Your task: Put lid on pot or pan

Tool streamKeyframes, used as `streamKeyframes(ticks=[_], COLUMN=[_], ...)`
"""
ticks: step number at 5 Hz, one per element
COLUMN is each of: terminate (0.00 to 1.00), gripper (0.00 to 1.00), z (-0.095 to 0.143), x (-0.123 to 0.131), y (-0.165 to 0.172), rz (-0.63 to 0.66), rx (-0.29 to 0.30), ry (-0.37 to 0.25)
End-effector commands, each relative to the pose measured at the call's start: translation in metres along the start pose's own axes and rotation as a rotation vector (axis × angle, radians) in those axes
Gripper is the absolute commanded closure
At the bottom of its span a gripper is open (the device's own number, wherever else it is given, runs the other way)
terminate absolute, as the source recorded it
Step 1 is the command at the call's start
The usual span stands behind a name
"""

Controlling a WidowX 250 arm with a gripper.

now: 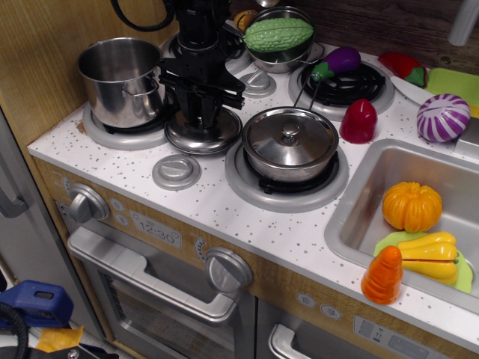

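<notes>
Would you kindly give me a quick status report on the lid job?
Black claw down over the round shiny steel lid, at its knob; grip unconfirmed. Lid flat on the counter, beside the open tall steel pot. Nothing between them.

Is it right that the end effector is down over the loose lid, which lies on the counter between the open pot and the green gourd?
Not quite. The end effector is down over the lid, but in observation.image the lid lies between the open pot and the covered pan, not the green gourd.
</notes>
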State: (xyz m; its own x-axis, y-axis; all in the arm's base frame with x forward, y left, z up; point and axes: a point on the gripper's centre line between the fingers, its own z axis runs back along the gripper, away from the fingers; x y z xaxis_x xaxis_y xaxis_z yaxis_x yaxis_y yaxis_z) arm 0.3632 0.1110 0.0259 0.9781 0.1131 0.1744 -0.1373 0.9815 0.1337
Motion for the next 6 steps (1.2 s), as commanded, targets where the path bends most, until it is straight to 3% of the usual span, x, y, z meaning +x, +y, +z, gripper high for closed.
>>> streamKeyframes(ticks=[1, 4, 6], terminate=[0.0, 0.0, 0.0], gripper=[1.0, 1.0, 1.0], z=[0.028, 0.053, 0.085], x=[0.01, 0.017, 0.017], y=[0.001, 0.015, 0.016], rz=[0.009, -0.021, 0.004], rx=[0.039, 0.05, 0.073], ry=[-0.042, -0.033, -0.029])
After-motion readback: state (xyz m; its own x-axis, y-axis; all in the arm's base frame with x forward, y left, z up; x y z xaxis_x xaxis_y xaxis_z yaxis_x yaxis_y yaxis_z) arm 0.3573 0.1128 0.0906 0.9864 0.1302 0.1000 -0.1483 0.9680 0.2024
